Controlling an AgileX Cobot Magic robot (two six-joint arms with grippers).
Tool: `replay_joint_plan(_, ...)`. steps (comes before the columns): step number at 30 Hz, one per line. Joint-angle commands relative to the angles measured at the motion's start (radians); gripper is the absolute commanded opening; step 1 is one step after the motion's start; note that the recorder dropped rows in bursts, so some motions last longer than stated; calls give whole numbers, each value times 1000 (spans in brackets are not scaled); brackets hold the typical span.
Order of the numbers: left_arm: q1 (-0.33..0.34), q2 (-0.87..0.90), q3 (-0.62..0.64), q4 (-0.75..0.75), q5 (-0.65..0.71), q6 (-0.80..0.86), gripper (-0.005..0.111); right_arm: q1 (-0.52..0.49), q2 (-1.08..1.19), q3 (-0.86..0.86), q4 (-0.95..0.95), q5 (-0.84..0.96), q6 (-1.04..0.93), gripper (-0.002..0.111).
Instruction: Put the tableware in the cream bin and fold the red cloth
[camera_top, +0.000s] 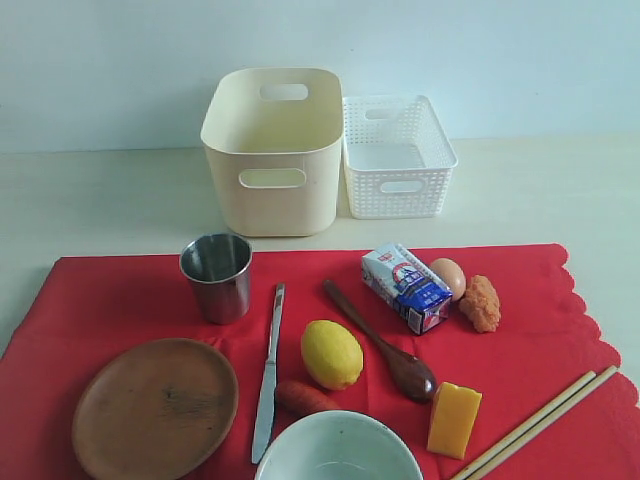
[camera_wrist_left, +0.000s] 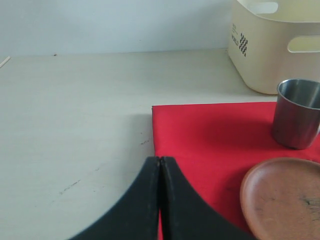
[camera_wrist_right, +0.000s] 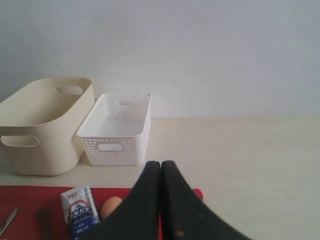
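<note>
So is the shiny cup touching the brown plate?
Apart. The left wrist view shows a strip of red cloth between the steel cup and the wooden plate.

l hand (camera_wrist_left: 160, 161), r hand (camera_wrist_right: 160, 164), blk, curved, matte

Pale wall (camera_top: 120, 60), cream tabletop (camera_top: 100, 200)

Cup (camera_top: 216, 275) behind plate (camera_top: 155, 408); bin (camera_top: 272, 205) (basket (camera_top: 400, 192) right) behind cloth (camera_top: 120, 300).
</note>
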Motion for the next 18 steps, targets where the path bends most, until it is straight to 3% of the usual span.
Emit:
replay_joint_plan(1, 0, -6, 2, -10, -8, -3, 0, -4, 87, -7, 71, 8, -14, 0)
replay_joint_plan(11, 0, -6, 2, -10, -8, -3, 0, 58, 407, -16, 183, -86, -166, 0)
replay_joint_plan(18, 0, -6, 2, -10, -8, -3, 0, 84, 717, -182, 188, 23, -212, 0)
